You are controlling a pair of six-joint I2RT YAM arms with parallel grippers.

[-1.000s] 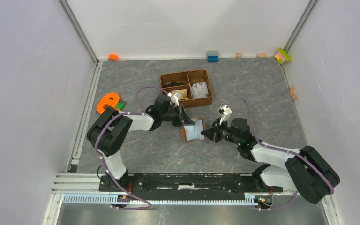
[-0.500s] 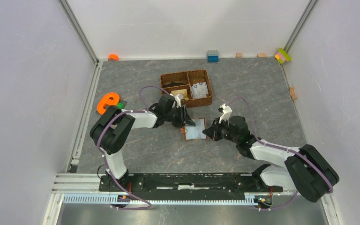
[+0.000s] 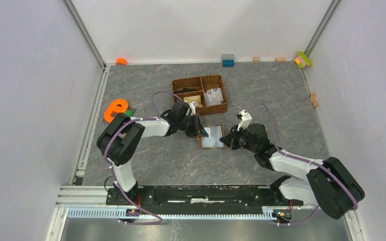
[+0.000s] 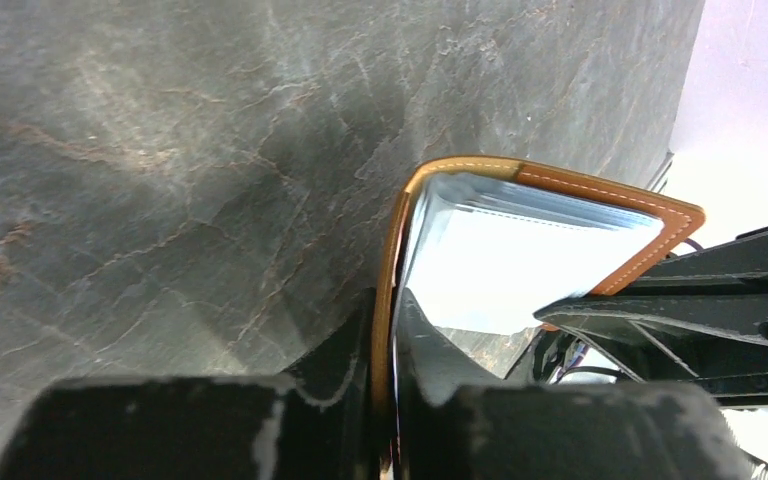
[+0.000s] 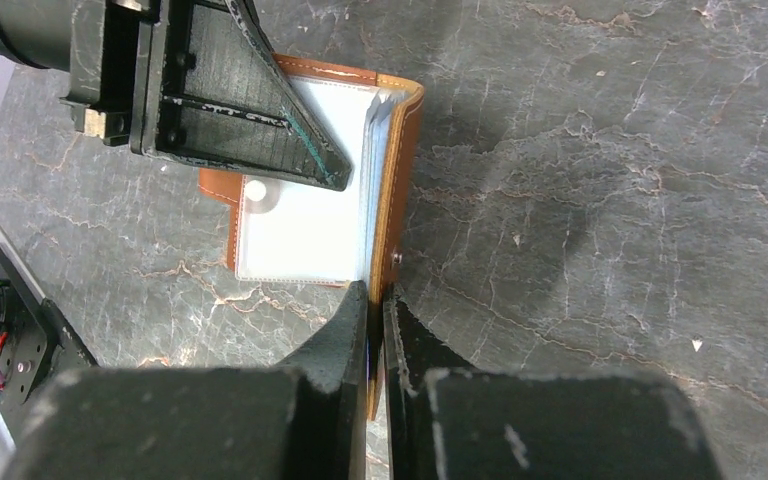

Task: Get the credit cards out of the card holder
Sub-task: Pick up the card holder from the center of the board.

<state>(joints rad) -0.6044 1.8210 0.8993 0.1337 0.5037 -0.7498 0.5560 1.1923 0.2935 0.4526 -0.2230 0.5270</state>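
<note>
– Just below the woven basket (image 3: 223, 93), mid-frame on the overhead, what have you got?
– I've got the card holder (image 3: 212, 137) spread open, pale inside facing up. My left hand (image 3: 199, 132) is pinched tight on the left brown cover, and my right hand (image 3: 225, 140) is clamped on the right one. I can't tell whether it rests on the desk (image 3: 146, 160).
– Any credit cards showing?
– I can't tell. The right wrist view shows only pale leaves fanned at the spine.
– So how do you do this well?
– I reckon one hand should pin its cover down while the other lets go and takes a card edge. I'd free the right, come in low at a pocket mouth and pull along the slot, not upward, or the whole holder lifts.
</note>
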